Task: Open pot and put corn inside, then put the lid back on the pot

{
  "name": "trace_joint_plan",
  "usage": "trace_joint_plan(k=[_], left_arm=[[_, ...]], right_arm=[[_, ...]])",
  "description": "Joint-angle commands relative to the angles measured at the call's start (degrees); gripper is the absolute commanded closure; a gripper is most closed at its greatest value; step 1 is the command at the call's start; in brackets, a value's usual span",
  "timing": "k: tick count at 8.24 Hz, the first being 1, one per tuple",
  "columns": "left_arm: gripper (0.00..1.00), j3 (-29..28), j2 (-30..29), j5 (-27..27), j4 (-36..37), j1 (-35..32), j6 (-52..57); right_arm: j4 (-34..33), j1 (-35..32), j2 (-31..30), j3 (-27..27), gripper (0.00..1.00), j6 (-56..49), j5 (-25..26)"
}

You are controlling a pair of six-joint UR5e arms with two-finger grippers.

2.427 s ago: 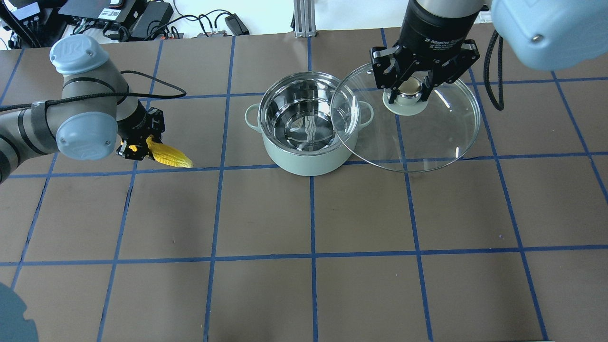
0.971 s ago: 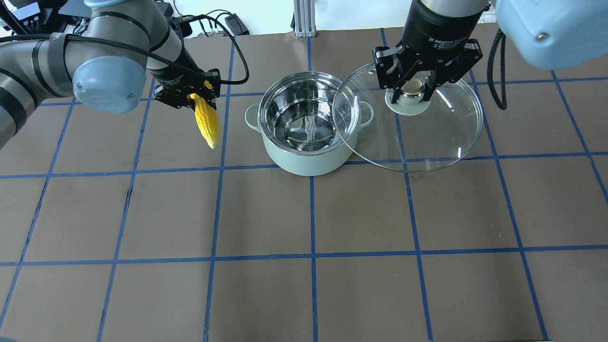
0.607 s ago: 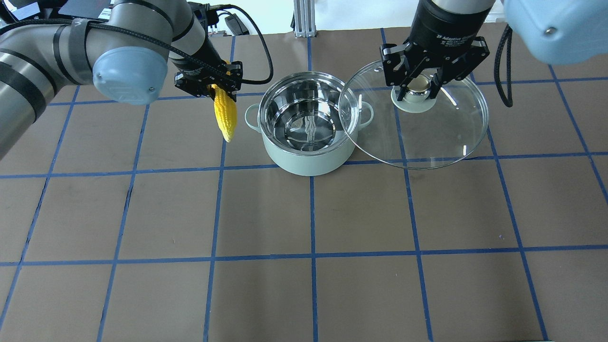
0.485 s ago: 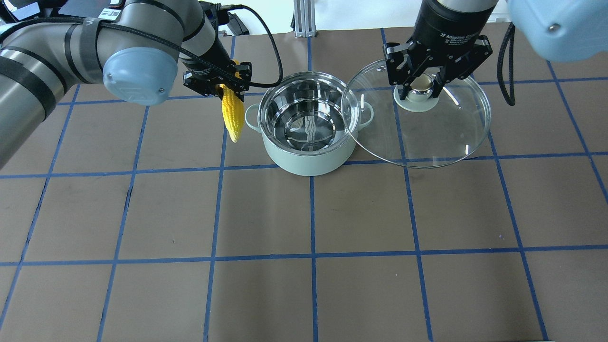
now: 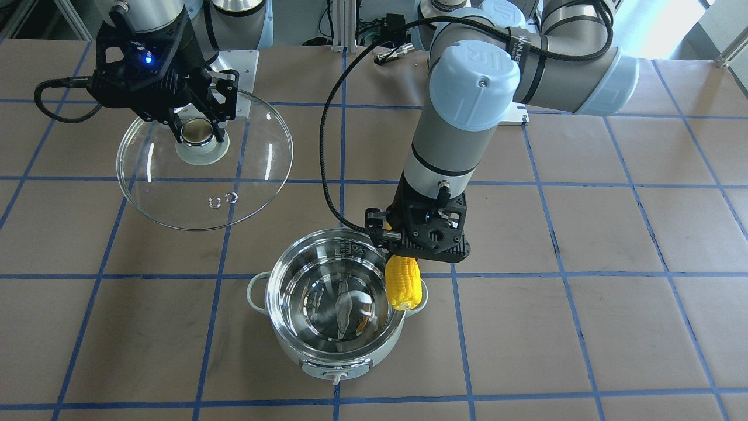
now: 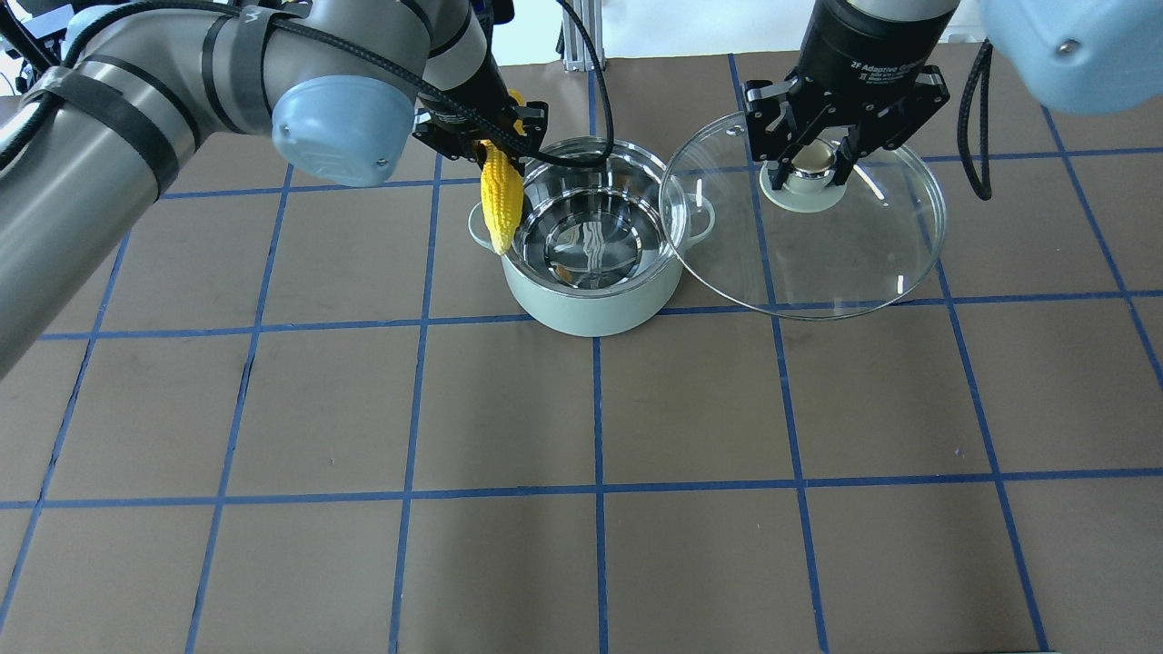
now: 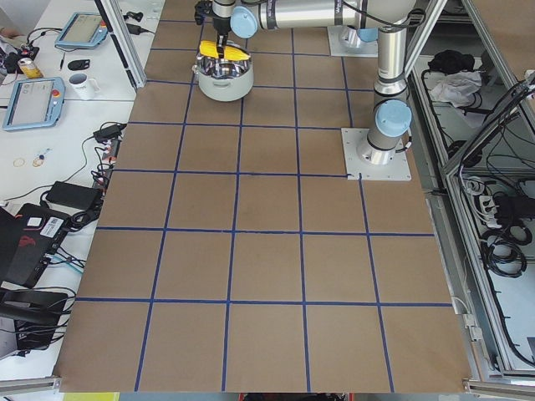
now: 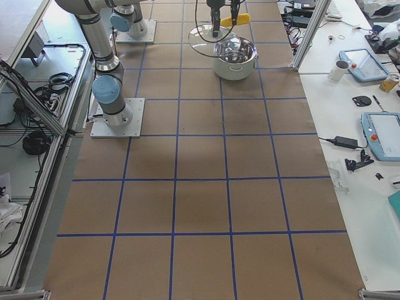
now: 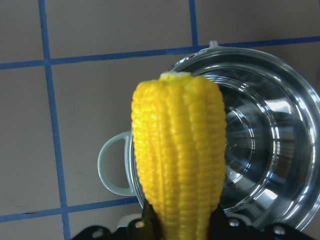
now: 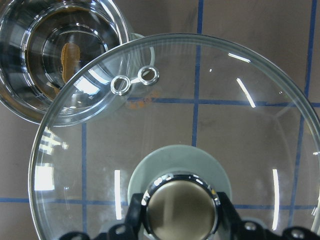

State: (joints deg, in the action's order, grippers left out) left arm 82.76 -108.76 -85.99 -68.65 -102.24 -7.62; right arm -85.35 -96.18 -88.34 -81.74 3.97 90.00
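Left hand (image 5: 404, 258) grips corn (image 5: 403, 286) above pot (image 5: 350, 351) rim; lid (image 5: 257, 169) hangs alongside.

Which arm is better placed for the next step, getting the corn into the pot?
Left. The left gripper holds the bright yellow toy corn horizontally at the rim of the open mint-white pot. The right gripper is busy holding the clear glass lid off to the side.
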Motion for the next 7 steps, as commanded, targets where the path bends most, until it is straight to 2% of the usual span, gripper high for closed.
trace_joint_plan(k=[1,7], left_arm=[[1.0,-1.46,-3.81,-0.93,0.18,-3.65,0.24],[1.0,-3.12,-9.36,-0.75,2.73,-5.42,-1.08]], right_arm=[[0.01,0.02,-0.08,0.0,0.69,-0.02,-0.17],[-0.43,0.29,0.01,0.0,0.73,-0.02,-0.17]])
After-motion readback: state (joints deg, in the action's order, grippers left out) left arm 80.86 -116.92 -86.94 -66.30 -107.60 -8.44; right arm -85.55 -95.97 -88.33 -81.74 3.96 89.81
